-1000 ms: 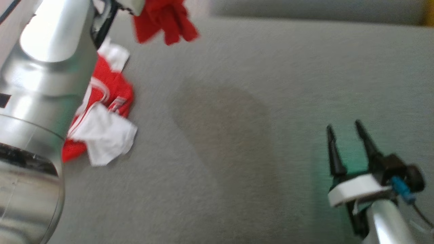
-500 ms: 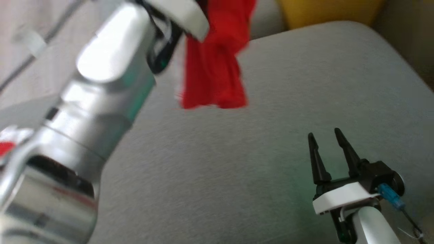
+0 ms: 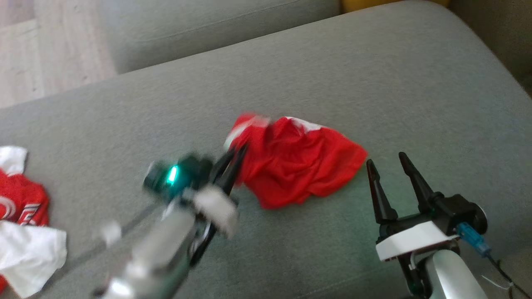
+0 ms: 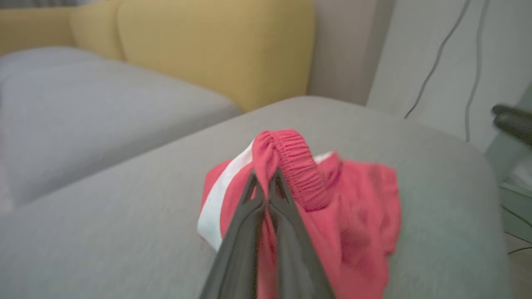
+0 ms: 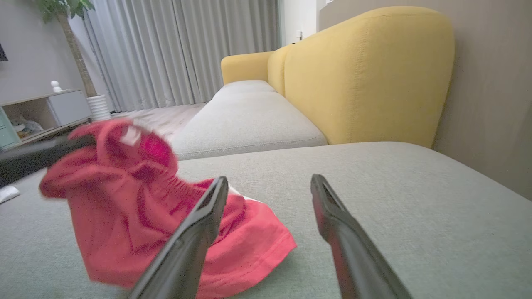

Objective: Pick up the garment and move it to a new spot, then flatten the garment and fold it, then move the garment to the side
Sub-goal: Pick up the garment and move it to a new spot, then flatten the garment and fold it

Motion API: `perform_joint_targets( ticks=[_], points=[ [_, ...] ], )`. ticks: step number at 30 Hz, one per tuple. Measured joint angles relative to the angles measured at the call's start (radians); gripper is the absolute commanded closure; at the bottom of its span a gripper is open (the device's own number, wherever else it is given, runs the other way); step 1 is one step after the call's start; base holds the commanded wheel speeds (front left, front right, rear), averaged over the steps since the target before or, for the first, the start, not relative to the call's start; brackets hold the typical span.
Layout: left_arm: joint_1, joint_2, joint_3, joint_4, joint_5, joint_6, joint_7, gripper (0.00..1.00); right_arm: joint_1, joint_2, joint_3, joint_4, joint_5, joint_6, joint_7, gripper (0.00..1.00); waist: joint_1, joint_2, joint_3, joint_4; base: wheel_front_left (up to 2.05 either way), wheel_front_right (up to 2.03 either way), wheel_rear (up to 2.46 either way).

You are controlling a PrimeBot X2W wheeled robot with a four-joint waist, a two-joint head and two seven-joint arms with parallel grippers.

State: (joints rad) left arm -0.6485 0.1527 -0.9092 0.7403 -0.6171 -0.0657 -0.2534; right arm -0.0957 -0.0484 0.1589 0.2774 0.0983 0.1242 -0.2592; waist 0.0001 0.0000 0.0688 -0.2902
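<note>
So, the left gripper (image 3: 237, 154) is clamped tight on the elastic waistband of the red garment (image 3: 299, 166). In the left wrist view the two fingers are pressed together with the waistband bunched up over their tips, so it's definitely gripping cloth. That pinched corner is held up a bit, while the rest of the garment is slumped in a crumpled heap around the middle of the grey cushion (image 3: 374, 74), well away from its rounded right corner.

The right gripper (image 3: 384, 160) sits just beside the heap's right edge, fingers spread apart with nothing between them, and I can't tell if it's touching the cloth.

Off toward the cushion's left end there's a second red-and-white garment (image 3: 20, 216), well apart from all this.

Progress-wise, I'd say the "move it to a new spot" part is basically landing but not let go yet. Nothing is flattened, it's a wrinkly pile, so spreading it out, folding it and shifting it to the side are all left.
</note>
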Motion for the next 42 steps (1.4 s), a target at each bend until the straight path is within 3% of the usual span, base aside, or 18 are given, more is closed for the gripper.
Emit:
perform_joint_targets(
  ticks=[1,5,9,12,17,26,42],
  points=[
    [0.051,0.005,0.030,-0.004,0.016,0.026,0.000,0.00,0.000,0.001,-0.002,0.000,0.000,0.000,0.000,0.00,0.0000,0.0000,0.002,0.011,0.00,0.00,0.00],
    [0.232,0.000,0.194,-0.052,0.027,0.101,0.000,0.00,0.006,0.001,-0.039,0.005,-0.014,0.000,0.000,0.00,0.0000,0.0000,-0.004,0.058,0.00,0.00,0.00],
    [0.414,-0.018,0.350,-0.185,0.122,0.175,0.000,0.00,0.048,0.001,-0.090,0.011,-0.029,0.000,0.000,0.00,-0.0002,0.0000,-0.035,0.118,0.00,0.00,0.00],
    [0.529,-0.041,0.452,-0.300,0.208,0.201,0.000,0.00,0.114,0.002,-0.132,0.011,-0.029,0.000,0.000,0.00,-0.0002,0.0000,-0.064,0.171,0.00,0.00,0.00],
    [0.671,-0.068,0.554,-0.420,0.307,0.201,0.000,0.00,0.194,0.003,-0.175,0.006,-0.029,0.000,0.001,0.00,-0.0003,0.0000,-0.124,0.252,0.00,0.00,0.00],
    [0.820,-0.080,0.621,-0.489,0.429,0.200,0.000,0.00,0.314,0.005,-0.159,-0.007,-0.028,0.000,0.001,0.00,-0.0003,0.0000,-0.234,0.335,0.00,0.00,0.00],
    [0.879,-0.089,0.678,-0.517,0.504,0.187,0.000,0.00,0.337,0.007,-0.127,0.001,-0.019,0.000,0.001,0.00,-0.0001,0.0000,-0.278,0.376,0.00,0.00,0.00]
  ],
)
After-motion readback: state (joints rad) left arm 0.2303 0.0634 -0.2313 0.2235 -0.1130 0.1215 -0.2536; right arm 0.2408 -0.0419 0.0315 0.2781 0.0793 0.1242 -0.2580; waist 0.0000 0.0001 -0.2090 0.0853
